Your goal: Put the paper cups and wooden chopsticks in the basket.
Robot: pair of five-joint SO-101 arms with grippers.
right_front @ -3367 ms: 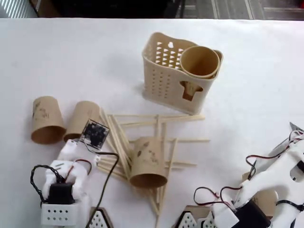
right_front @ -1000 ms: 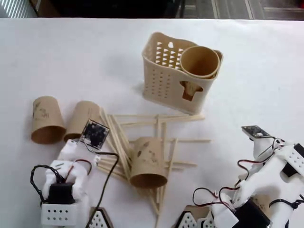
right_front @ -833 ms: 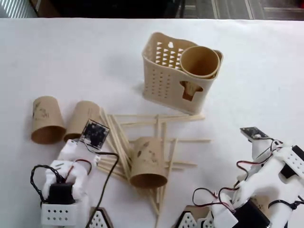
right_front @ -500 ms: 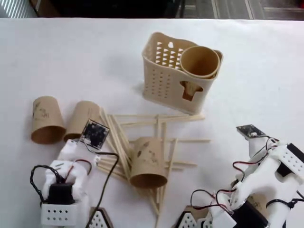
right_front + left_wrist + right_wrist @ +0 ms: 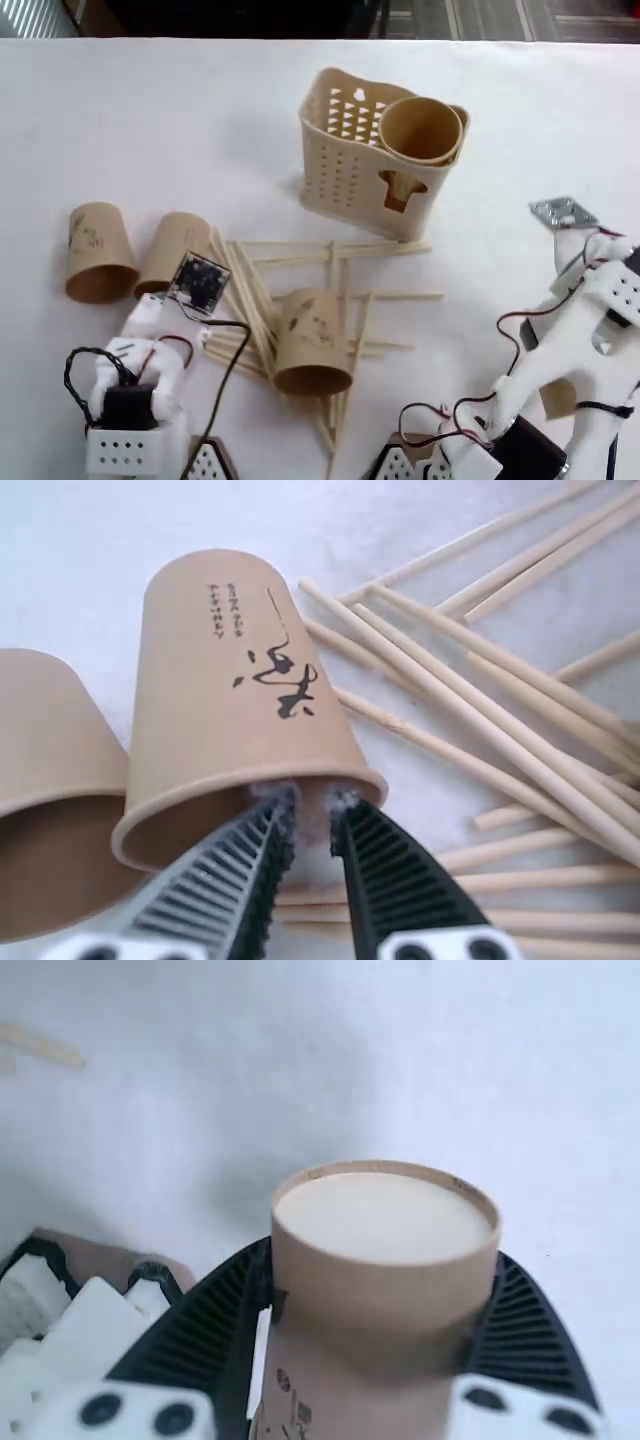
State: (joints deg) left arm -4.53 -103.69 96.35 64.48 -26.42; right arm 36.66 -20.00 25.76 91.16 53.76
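Paper cup [image 5: 385, 1220] sits clamped between the right gripper's [image 5: 380, 1275] jaws, its base toward the wrist camera; the high view catches just a brown sliver of it at the near right. Left gripper [image 5: 305, 815], jaws narrowly apart, has its tips at the rim of a lying cup [image 5: 240, 690] beside scattered chopsticks [image 5: 500, 700]. The basket [image 5: 340, 150], farther off, holds another cup [image 5: 420, 128].

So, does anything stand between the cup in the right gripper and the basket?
Nothing visible does. The right gripper is shut on a paper cup, and only bare table lies between it and the basket. The chopsticks lie flat, off to one side. One basket compartment already holds another cup.
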